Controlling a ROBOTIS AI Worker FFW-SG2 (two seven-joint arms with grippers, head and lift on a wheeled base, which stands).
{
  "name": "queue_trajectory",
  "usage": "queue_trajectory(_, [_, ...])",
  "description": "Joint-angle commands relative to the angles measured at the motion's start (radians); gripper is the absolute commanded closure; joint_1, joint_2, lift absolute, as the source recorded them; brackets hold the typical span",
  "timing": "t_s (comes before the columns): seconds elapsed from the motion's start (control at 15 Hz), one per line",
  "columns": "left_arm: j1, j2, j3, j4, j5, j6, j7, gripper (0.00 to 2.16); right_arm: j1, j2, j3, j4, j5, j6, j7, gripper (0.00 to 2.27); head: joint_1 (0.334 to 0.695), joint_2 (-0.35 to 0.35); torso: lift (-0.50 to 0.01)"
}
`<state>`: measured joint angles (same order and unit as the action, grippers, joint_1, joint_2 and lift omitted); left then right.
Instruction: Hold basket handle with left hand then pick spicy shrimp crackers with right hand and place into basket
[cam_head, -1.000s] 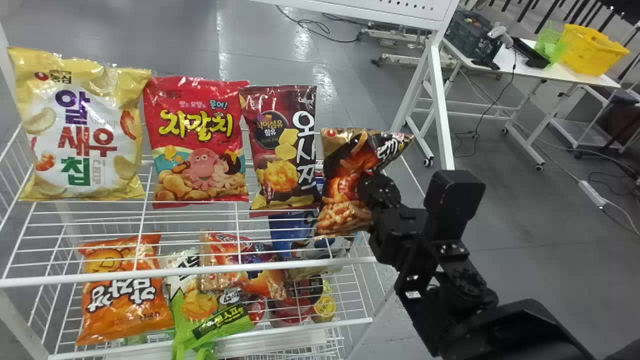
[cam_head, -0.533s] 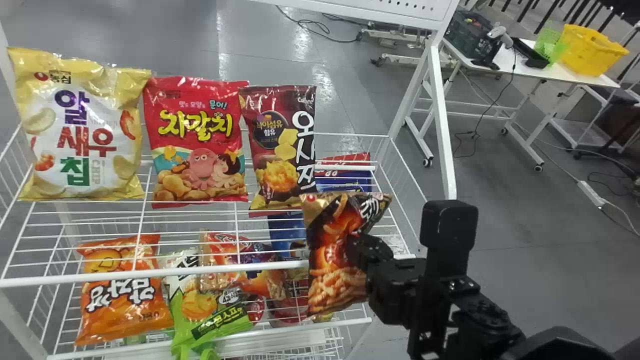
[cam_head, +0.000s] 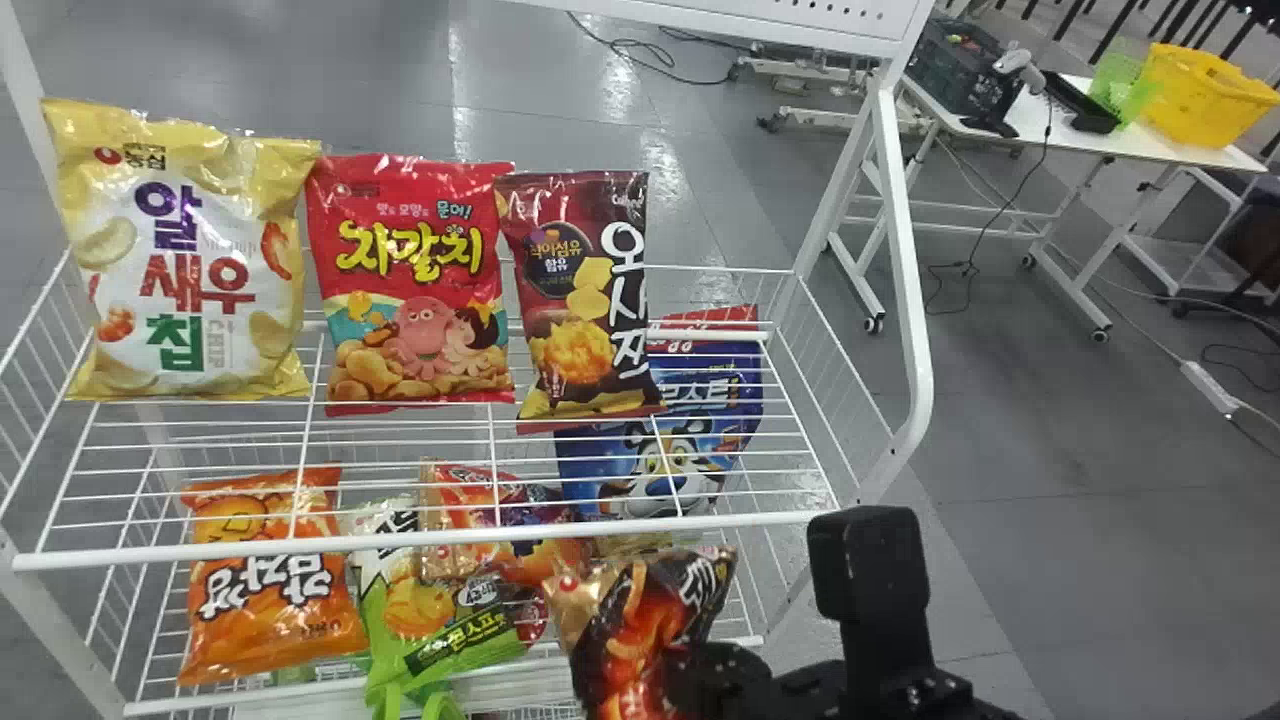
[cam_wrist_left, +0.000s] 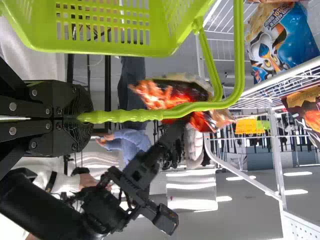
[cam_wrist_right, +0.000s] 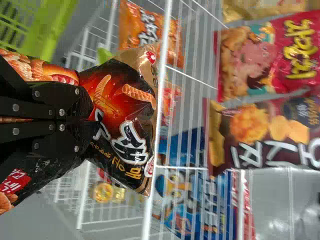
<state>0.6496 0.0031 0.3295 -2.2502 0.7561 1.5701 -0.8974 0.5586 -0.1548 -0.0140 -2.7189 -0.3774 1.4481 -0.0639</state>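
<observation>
Wire shelf (cam_head: 430, 539) stands left in the head view. Crackers (cam_head: 635, 610), bottom centre, are clamped by right fingers (cam_wrist_right: 70, 100); left fingers (cam_wrist_left: 72, 102) clamp the handle (cam_wrist_left: 120, 116). Lowered crooked, the crackers may catch the basket (cam_wrist_left: 110, 49).

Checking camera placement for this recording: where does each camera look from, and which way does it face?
Head view: on the head, forward and down at the rack; right arm shows.
Left wrist view: on that wrist, along the left tool towards handle and basket; right arm shows beyond.
Right wrist view: on that wrist, along the right tool over the crackers at the rack.
Both wrist views share basket and crackers.
</observation>
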Motion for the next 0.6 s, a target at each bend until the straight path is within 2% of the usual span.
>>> queue_trajectory(0.0, [0.001, -0.006, -0.001, 0.000, 0.000, 0.001, 0.000, 1.81, 0.024, -0.012, 0.003, -0.018, -0.058, 0.061, 0.004, 1.68, 0.695, -0.279, -0.037])
queue_trajectory(0.33, [0.007, -0.006, -0.015, -0.006, -0.003, 0.001, 0.002, 1.81, 0.043, -0.022, 0.011, -0.039, -0.170, 0.124, 0.015, 1.68, 0.695, -0.233, -0.037])
queue_trajectory(0.53, [0.013, -0.006, -0.024, -0.017, -0.003, 0.001, 0.002, 1.81, 0.046, -0.031, 0.071, -0.028, -0.152, 0.124, 0.013, 1.68, 0.695, -0.185, -0.037])
